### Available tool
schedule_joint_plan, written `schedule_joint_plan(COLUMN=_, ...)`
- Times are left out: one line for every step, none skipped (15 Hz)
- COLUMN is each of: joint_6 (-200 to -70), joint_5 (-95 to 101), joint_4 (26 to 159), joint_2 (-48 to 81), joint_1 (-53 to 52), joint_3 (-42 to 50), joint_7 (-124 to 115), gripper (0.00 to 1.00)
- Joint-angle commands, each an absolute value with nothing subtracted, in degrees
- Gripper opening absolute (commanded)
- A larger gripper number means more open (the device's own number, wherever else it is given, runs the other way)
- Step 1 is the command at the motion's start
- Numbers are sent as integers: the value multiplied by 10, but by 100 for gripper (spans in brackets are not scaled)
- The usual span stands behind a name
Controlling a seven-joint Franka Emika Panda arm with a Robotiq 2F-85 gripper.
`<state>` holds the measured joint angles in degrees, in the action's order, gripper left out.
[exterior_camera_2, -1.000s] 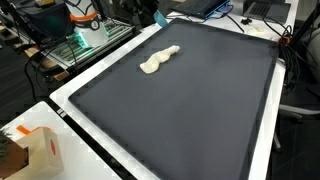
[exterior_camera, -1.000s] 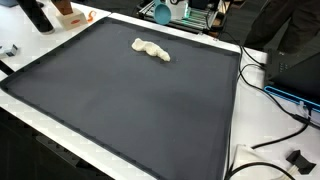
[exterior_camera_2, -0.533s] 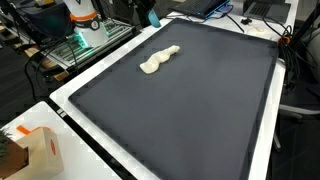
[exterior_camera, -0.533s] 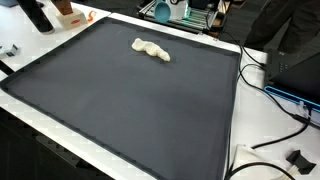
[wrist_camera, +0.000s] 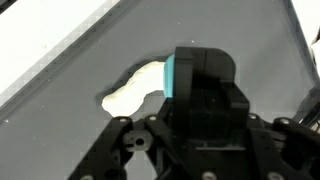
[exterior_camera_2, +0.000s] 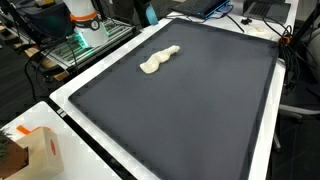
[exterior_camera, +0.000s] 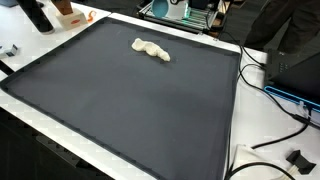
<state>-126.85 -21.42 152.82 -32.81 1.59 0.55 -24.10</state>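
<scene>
A cream, lumpy soft object (exterior_camera: 151,48) lies on the dark mat (exterior_camera: 130,110) near its far edge; it shows in both exterior views (exterior_camera_2: 158,59). My gripper (wrist_camera: 200,75) hangs high above the mat, beside and above the cream object (wrist_camera: 135,88). Its black fingers are half open with a teal strip on one side, and I see nothing between them. In an exterior view only its teal tip (exterior_camera_2: 148,12) shows at the top edge, beyond the mat's back border.
The mat (exterior_camera_2: 190,110) sits on a white table. An orange-and-white box (exterior_camera_2: 35,150) stands off one corner. A green-lit metal platform with a white robot base stands behind the mat. Cables (exterior_camera: 275,110) run along one side.
The gripper has risen and drawn back; its teal tip has moved up to the frame edge in one exterior view. The cream object has not moved.
</scene>
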Motion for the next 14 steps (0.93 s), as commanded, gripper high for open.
schedule_joint_plan(joint_6=-1262, joint_5=-204, joint_4=1524, joint_2=-331, joint_1=28, joint_3=-13, joint_7=-253, gripper=25)
schedule_joint_plan(joint_6=-1262, joint_5=-200, joint_4=1521, joint_2=-333, joint_1=29, joint_3=-19, joint_7=-259, gripper=50)
schedule_joint_plan(joint_6=-1262, joint_5=-200, joint_4=1521, joint_2=-333, joint_1=29, joint_3=-20, joint_7=-259, gripper=50)
schedule_joint_plan(joint_6=-1262, joint_5=-200, joint_4=1521, joint_2=-331, joint_1=29, joint_3=-19, joint_7=-258, gripper=50)
schedule_joint_plan(joint_6=-1262, joint_5=-200, joint_4=1521, joint_2=-330, joint_1=30, joint_3=-19, joint_7=-258, gripper=50)
schedule_joint_plan(joint_6=-1262, joint_5=-200, joint_4=1521, joint_2=-329, joint_1=30, joint_3=-19, joint_7=-258, gripper=50)
schedule_joint_plan(joint_6=-1262, joint_5=-200, joint_4=1521, joint_2=-328, joint_1=30, joint_3=-19, joint_7=-258, gripper=50)
schedule_joint_plan(joint_6=-1262, joint_5=-200, joint_4=1521, joint_2=-328, joint_1=30, joint_3=-19, joint_7=-258, gripper=25)
schedule_joint_plan(joint_6=-1270, joint_5=-220, joint_4=1521, joint_2=-316, joint_1=20, joint_3=0, joint_7=-225, gripper=25)
schedule_joint_plan(joint_6=-1287, joint_5=-248, joint_4=1525, joint_2=-307, joint_1=9, joint_3=22, joint_7=-184, gripper=25)
schedule_joint_plan(joint_6=-1300, joint_5=-279, joint_4=1530, joint_2=-302, joint_1=-1, joint_3=40, joint_7=-144, gripper=25)
schedule_joint_plan(joint_6=-1308, joint_5=-315, joint_4=1533, joint_2=-297, joint_1=-11, joint_3=60, joint_7=-101, gripper=25)
schedule_joint_plan(joint_6=-1308, joint_5=-346, joint_4=1535, joint_2=-291, joint_1=-19, joint_3=78, joint_7=-55, gripper=25)
schedule_joint_plan(joint_6=-1305, joint_5=-378, joint_4=1536, joint_2=-283, joint_1=-26, joint_3=98, joint_7=-7, gripper=25)
